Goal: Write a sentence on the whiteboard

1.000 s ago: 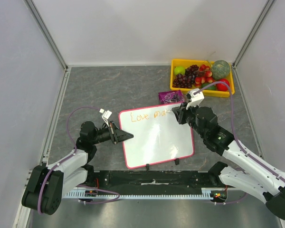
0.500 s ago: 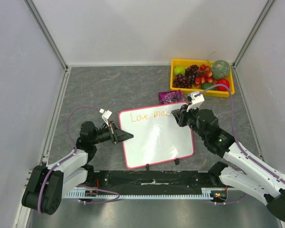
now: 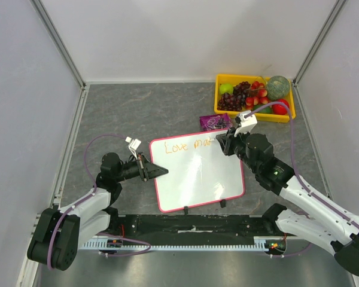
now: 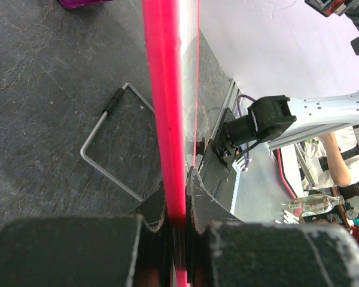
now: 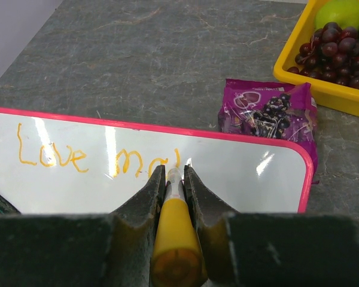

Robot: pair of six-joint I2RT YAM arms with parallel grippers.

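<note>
Top external view: one whiteboard [image 3: 197, 176] sits a bit skewed on the desk [image 3: 131, 113] between my two arms. It has a pink frame and two little black feet at the near edge. Left gripper [image 3: 160, 171] is pinched shut on the board's left frame edge, and the left wrist cam shows the pink rim right between the fingers. Right gripper [image 3: 221, 143] is closed around one orange marker [image 5: 173, 230], tip touching the board near the top right. The sentence [image 5: 96, 158] is just one line: "Love", then "ma" and one more upright stroke, so two words, the second unfinished. One purple snack bag [image 3: 216, 122] lies at the board's far right corner, touching or just off the frame, can't tell which. One yellow tray [image 3: 251, 115] of fruit sits far right.
</note>
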